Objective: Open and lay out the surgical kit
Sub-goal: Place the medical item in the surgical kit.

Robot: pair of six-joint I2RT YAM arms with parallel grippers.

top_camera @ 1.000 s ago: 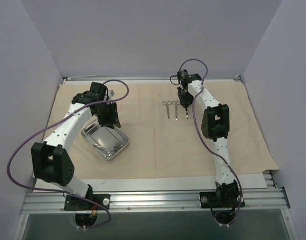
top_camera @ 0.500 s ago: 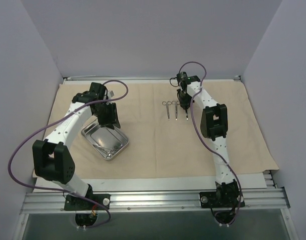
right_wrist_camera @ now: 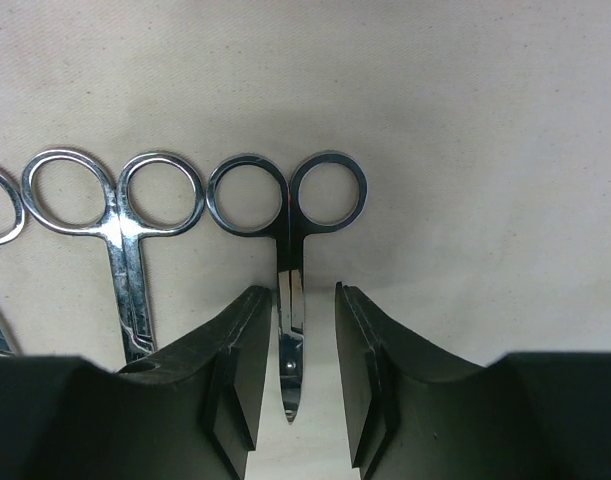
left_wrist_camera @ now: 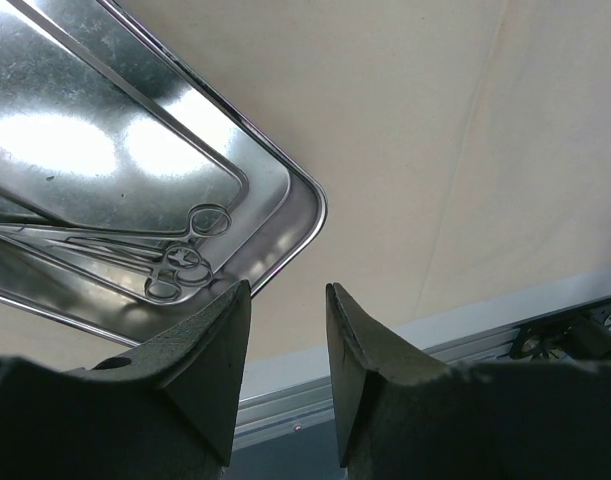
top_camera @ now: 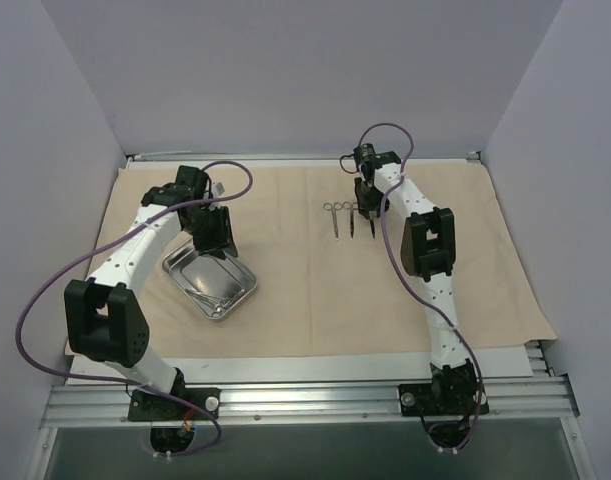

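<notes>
Hovering over the shiny rectangular steel tray (left_wrist_camera: 311,205) holding thin silver ring-handled instruments (left_wrist_camera: 181,264), our left gripper (left_wrist_camera: 288,300) shows jaws spread, empty. On the beige cloth wrap (top_camera: 295,310), our right gripper (right_wrist_camera: 297,300) has jaws parted astride the small silver scissors (right_wrist_camera: 288,272); we should lift straight up, touching neither blade nor rings.

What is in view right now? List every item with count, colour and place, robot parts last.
cloth wrap: one, beige, spread flat over the table
steel tray: one, shiny silver, on the cloth's left part
instruments in the tray: at least two, silver, ring-handled, along its near side
instruments on the cloth: three, silver, ring-handled, side by side at far centre
rail: one, grey metal, along the near table edge
cables: two, purple, one looping along each arm
left gripper: one, black, open and empty, above the tray's corner
right gripper: one, black, open, fingers either side of the rightmost laid-out instrument
</notes>
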